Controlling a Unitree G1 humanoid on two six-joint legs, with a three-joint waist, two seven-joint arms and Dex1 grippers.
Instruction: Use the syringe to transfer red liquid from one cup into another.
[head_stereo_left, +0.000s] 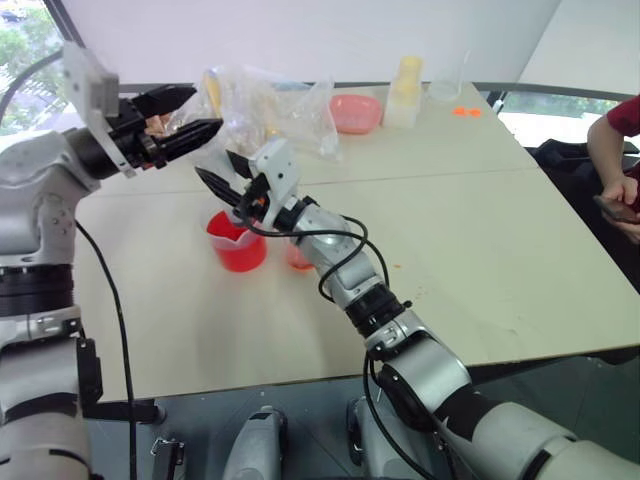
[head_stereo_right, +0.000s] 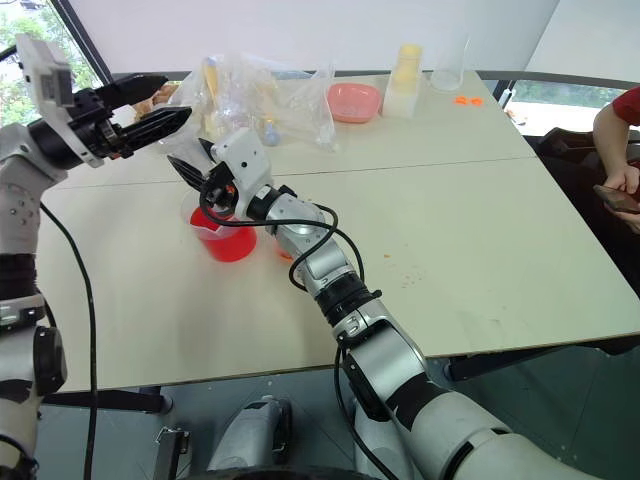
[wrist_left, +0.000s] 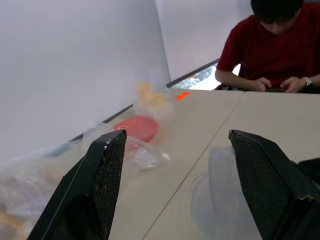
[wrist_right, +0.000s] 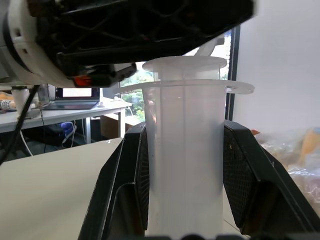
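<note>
An office or meeting room pressed into service as a test space.

Pale tables pushed together sit before a plain white wall with windows on greenery at the far corners; a person in a red shirt sits at the right edge, and a laptop (probably, the view is dim) rests on another desk.
</note>
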